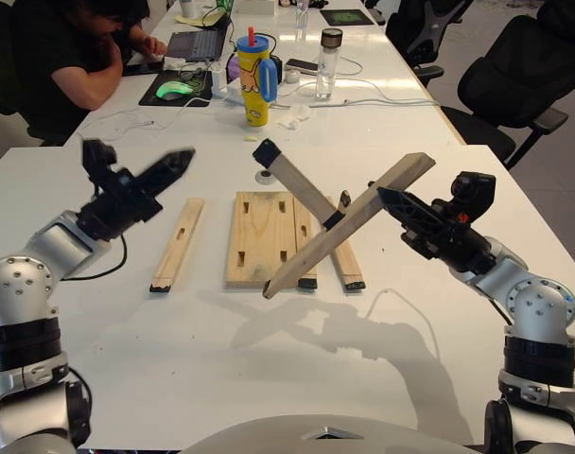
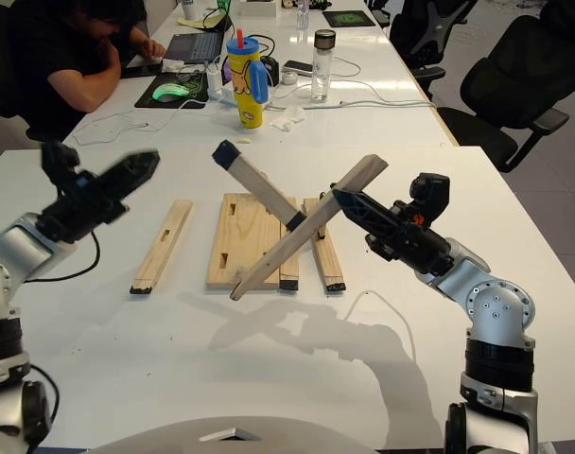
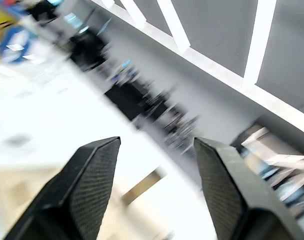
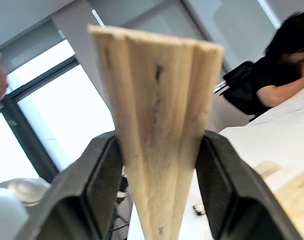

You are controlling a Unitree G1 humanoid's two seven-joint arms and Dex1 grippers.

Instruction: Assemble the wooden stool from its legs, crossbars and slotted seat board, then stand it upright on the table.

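Right gripper (image 1: 392, 201) clamped on leg (image 1: 358, 219), joined T-wise with shorter crossbar (image 1: 302, 189) over seat board (image 1: 254, 232), table (image 1: 269, 369) centre. Left gripper (image 1: 179, 163) spread, empty, toward left edge. Keep grip firm, tilt slowly; foot may skid.

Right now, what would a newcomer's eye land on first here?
A wooden T over the slotted board at the middle of the table: the right claw grips one plank by its upper part, joined to a black-tipped plank. The left claw hangs open and empty above the table's left side, near a loose plank lying flat.
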